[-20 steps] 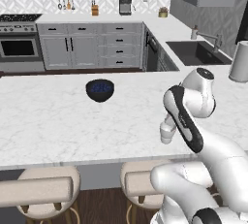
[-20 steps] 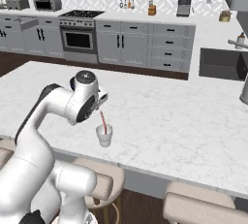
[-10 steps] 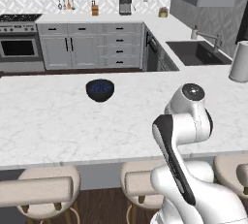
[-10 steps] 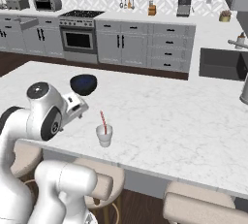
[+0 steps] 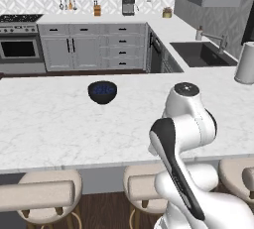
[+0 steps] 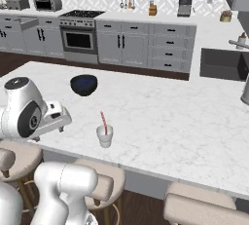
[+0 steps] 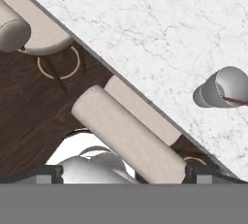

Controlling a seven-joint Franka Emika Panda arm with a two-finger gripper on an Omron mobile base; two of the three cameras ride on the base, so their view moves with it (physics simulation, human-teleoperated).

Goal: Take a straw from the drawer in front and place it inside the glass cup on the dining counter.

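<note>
The straw (image 6: 103,122) stands tilted in the glass cup (image 6: 104,136), low centre of the right base view, close to the near edge of the dining counter (image 6: 175,121). The risk now, I'd judge, is the folded arm swinging past and clipping the light cup, tipping it or nudging it off that edge. The gripper's fingertips (image 7: 193,172) sit far apart at the bottom corners of the hand view, so it seems open and empty, though they're barely visible. A dark blue bowl (image 6: 83,84) sits further back.

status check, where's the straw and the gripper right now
Straw stands in the cup on the counter. Gripper clear of the cup, holding nothing; jaw state unclear. Bowl sits apart, nothing in the way.
</note>
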